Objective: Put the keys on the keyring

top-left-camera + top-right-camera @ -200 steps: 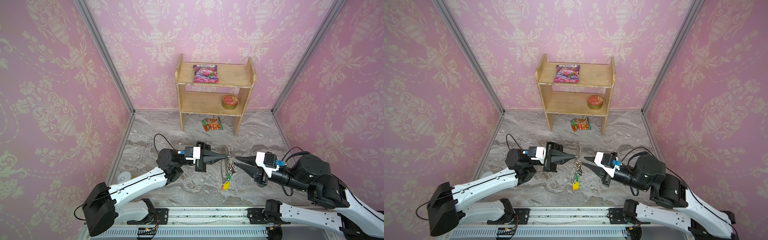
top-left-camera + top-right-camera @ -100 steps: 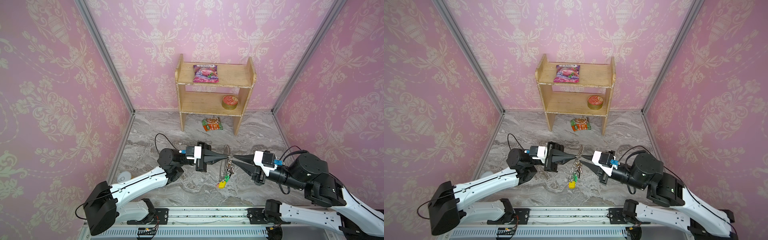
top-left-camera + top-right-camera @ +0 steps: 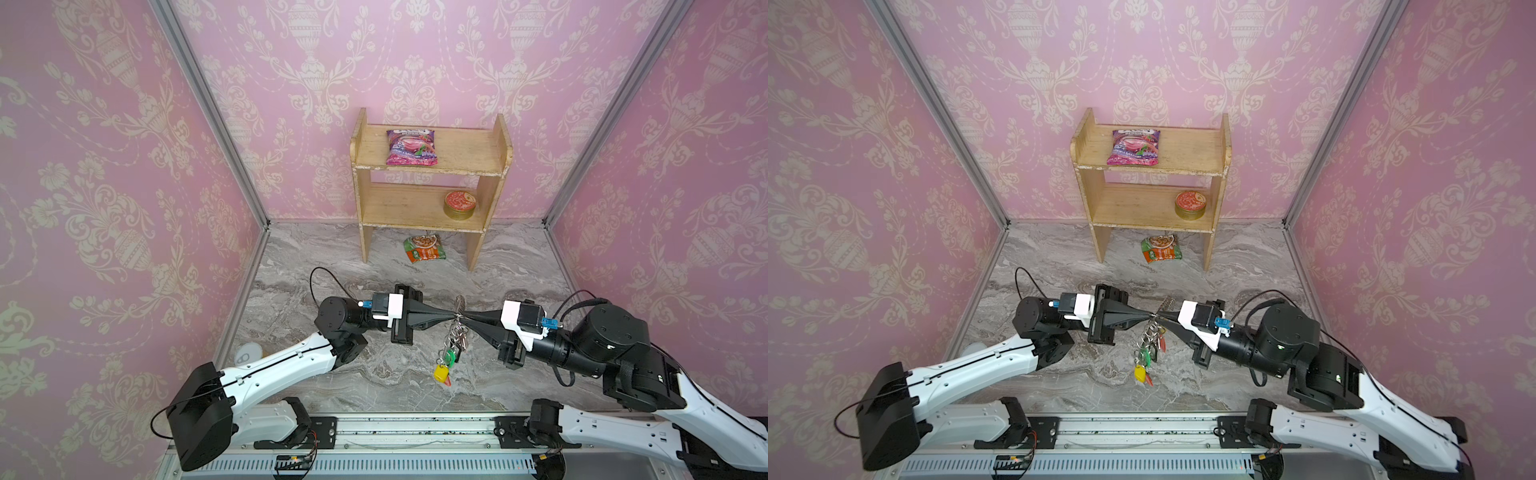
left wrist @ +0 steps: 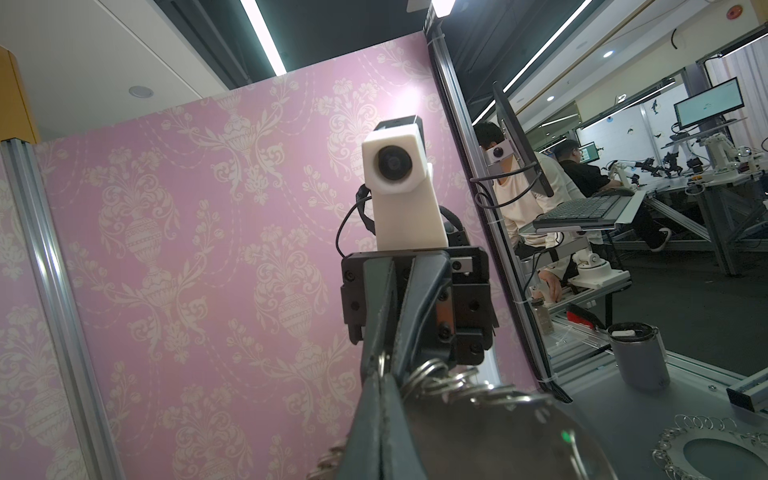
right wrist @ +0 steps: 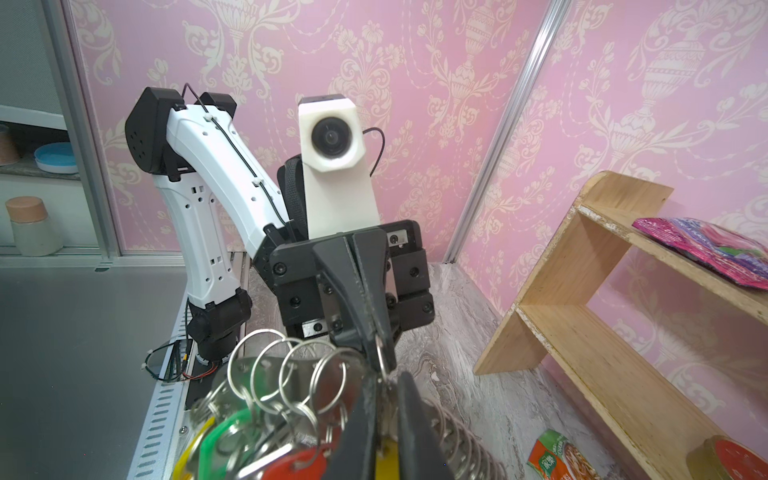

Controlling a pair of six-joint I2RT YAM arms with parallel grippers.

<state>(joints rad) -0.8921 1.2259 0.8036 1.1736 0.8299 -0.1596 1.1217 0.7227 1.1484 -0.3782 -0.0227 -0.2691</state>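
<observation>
One keyring [image 3: 459,301], upright, pinched at its rim between the closed jaws of the left gripper [image 3: 452,312] and the narrow jaws of the right gripper [image 3: 465,314]; keys [image 3: 449,356], green-, yellow- and red-tagged, hanging on its loops below both jaws; none loose in view, so the task seems near done.

Pink wallpaper [image 3: 124,166] with cream urns and garlands covers three walls, which meet at aluminium posts [image 3: 209,112] in the corners. The floor [image 3: 374,270] is grey veined marble. Against the back wall stands a small two-tier wooden shelf [image 3: 465,151]. A purple snack packet [image 3: 411,146] lies on its top board, a round red-lidded tin [image 3: 460,204] sits on the lower one, and an orange-green packet [image 3: 424,248] lies on the floor beneath. Past the open side, strip lights [image 4: 262,37] shine over an office with monitors [image 4: 706,102] and seated people [image 4: 523,195].
</observation>
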